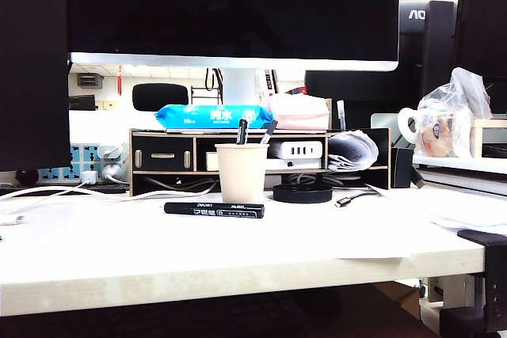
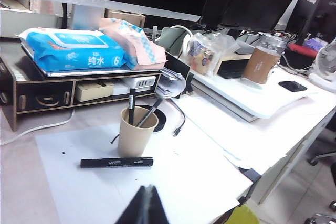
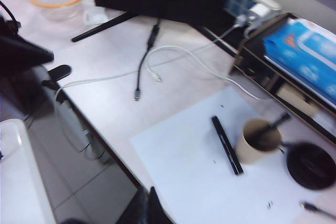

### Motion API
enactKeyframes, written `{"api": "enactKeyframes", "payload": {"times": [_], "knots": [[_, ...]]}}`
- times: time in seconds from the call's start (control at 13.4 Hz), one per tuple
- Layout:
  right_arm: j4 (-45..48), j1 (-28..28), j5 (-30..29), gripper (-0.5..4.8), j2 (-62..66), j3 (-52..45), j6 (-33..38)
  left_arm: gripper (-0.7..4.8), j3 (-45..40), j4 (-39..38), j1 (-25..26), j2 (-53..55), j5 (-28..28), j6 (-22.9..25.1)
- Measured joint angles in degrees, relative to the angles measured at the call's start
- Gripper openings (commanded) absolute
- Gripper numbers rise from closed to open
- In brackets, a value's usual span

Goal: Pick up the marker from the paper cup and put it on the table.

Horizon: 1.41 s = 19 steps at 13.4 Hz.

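Black lettered marker (image 1: 214, 210): I see it flat on white surface (image 1: 238, 263), before beige paper cup (image 1: 242, 172).
Left end effector (image 2: 144, 205): closed, empty, above cup.
Right end effector (image 3: 147, 205): closed, empty.

Only the fingertips show: the left gripper (image 2: 146, 206) and the right gripper (image 3: 146, 207) are each a pair of black, tapered, matte blades.

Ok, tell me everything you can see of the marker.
The marker is long, slim and black, with white lettering printed along its barrel, plastic by the look. It lies flat on its side on the white table, just in front of the paper cup, apart from it. Neither hand touches it: the left hand and the right hand are both shut and well off it.
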Motion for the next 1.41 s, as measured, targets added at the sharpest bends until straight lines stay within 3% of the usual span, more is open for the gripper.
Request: {"api": "enactKeyframes", "payload": {"times": [0.15, 0.37, 0.45, 0.52, 0.59, 0.67, 1.34, 1.41], "knots": [[6.56, 4.63, 6.8, -0.06, -10.67, -12.66, 3.19, -0.05, 0.0, 0.13, 0.0, 0.0, -0.02, 1.07], [16.76, 4.5, 23.85, -0.06, -40.44, -41.66, 4.92, -0.05, 0.0, 0.24, 0.0, 0.0, -1.05, 1.9], [18.67, 4.52, 25.16, -0.06, -46.9, -46.34, 4.96, -0.04, 0.0, 0.22, 0.0, 0.0, -1.01, 1.42], [17.81, 4.35, 32.68, -0.06, -62.6, -57.2, 5.2, -0.04, 0.04, 0.35, 0.02, -0.02, -0.81, 0.83], [16.5, 4.31, 35.21, -0.05, -61.72, -57.22, 5.07, -0.04, -0.04, -0.15, 0.0, -0.22, -0.98, 0.83], [17.05, 4.42, 35.36, 0.14, -60.98, -58.1, 5.05, -0.04, -0.02, -0.02, -0.02, -0.24, -0.61, 0.83], [16.46, 4.46, 35.34, 0.14, -61.22, -60.43, 5.03, -0.04, -0.02, -0.28, 0.15, -0.55, -0.76, 0.83], [16.44, 4.46, 35.41, 0.14, -61.22, -60.43, 5.03, -0.04, -0.02, -0.48, 2.58, -1.7, 0.22, 0.94]]}}
